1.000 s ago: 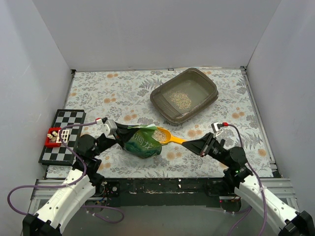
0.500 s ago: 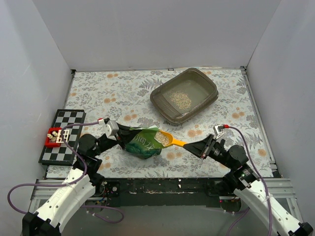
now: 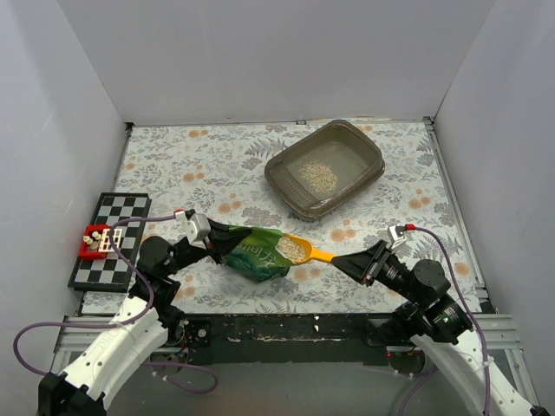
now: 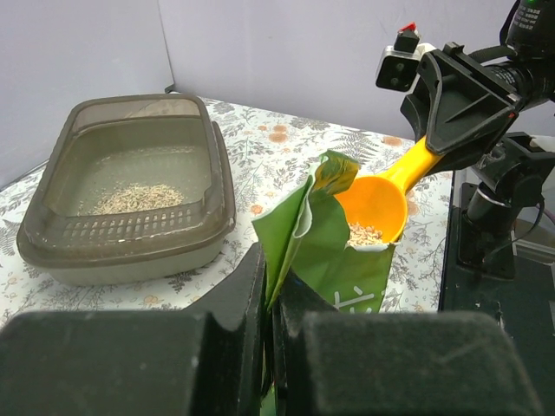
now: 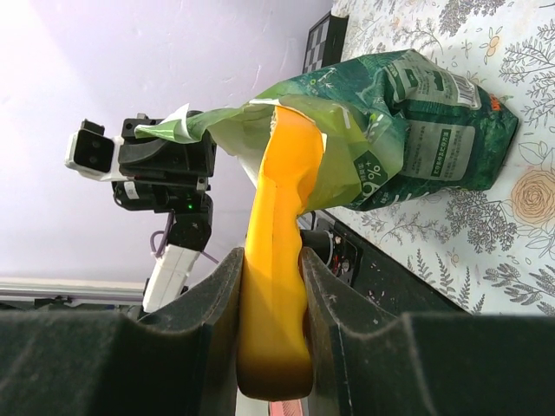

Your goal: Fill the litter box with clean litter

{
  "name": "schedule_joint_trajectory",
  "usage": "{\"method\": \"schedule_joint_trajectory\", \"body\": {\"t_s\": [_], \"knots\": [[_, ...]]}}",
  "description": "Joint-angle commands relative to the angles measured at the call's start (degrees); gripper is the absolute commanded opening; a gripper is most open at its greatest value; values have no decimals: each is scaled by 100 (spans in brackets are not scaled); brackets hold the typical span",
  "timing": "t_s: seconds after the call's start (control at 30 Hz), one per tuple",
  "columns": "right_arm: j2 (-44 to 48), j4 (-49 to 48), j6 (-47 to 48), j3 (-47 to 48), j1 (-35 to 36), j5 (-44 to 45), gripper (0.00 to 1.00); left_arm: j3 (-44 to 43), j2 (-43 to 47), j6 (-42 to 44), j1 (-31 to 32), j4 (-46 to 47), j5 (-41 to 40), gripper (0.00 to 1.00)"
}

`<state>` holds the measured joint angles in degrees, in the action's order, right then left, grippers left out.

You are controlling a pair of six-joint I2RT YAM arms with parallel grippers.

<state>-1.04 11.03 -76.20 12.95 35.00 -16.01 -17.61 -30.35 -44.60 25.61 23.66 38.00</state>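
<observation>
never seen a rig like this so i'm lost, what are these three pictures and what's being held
Two robot arms sit at a table's near edge. The wide picture looks down from above; the other two come from cameras on each wrist. On the flowered table lie a litter box with a little litter in it and a chessboard. The left gripper pinches the rim of a green bag. The right gripper grips a yellow scoop, loaded with litter, at the bag's mouth.

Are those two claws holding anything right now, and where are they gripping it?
Yes, both. The left gripper pinches the bag by the edge of its mouth; the right gripper clamps the scoop by its handle.
</observation>
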Motion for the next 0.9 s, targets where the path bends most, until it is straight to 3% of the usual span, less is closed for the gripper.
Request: {"method": "schedule_joint_trajectory", "body": {"t_s": [0.0,0.33,0.5,0.87], "knots": [[359,497,26,471,-37,634,1,-24,-24,74,-64,42,-240,0],[-581,-13,290,823,-37,379,1,-120,-357,-5,-21,25,41,0],[-600,66,335,929,-46,476,1,-330,-814,135,356,-352,6,0],[60,1550,220,1306,-37,924,1,-463,-1280,584,1315,-828,-846,0]]}}
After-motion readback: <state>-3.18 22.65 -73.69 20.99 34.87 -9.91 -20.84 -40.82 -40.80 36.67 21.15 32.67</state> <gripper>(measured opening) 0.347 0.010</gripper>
